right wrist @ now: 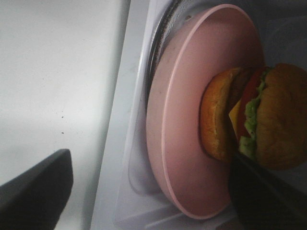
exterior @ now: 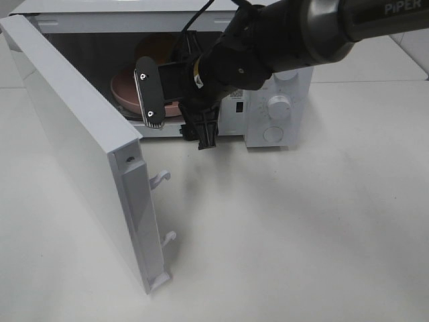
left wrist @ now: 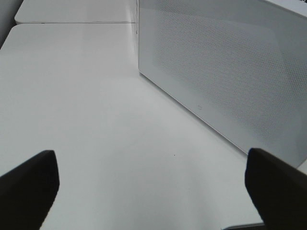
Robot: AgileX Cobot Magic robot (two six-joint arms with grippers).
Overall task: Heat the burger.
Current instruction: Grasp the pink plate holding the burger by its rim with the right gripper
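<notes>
Sitting near microwave sill (right wrist: 120,158): plate (right wrist: 182,120) w/ burger (right wrist: 249,120), door (exterior: 74,141) open.

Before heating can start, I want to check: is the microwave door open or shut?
Open. The microwave door stands swung out wide, and the pink plate with the burger on it shows inside.

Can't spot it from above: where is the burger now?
The burger sits on the pink plate inside the open microwave, upper left in the exterior high view, behind the right arm.
</notes>
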